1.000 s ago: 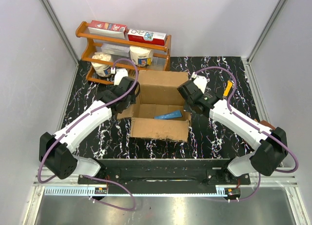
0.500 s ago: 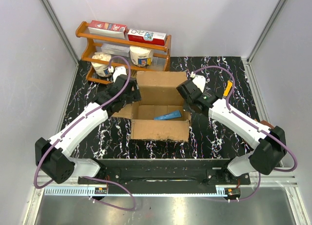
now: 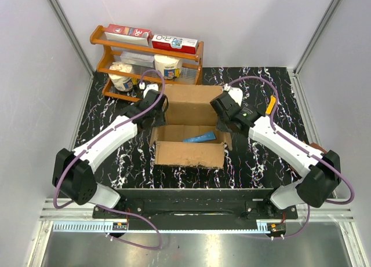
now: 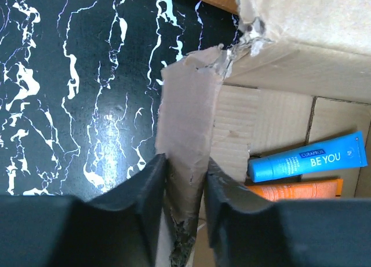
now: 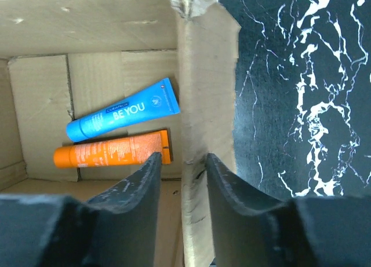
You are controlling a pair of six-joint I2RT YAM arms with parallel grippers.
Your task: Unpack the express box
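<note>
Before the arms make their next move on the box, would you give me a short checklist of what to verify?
1. Box open on top: ok, all flaps are folded back.
2. Left gripper on the left flap: ok, its fingers appear to press both faces.
3. Right gripper on the right flap: not ok, it straddles the flap with a gap on the inner side.
4. Blue tube and orange tube free to lift: ok, both lie flat on the box floor, side by side.
5. Nothing else left in the box: cannot tell, since the corners are partly hidden.
</note>
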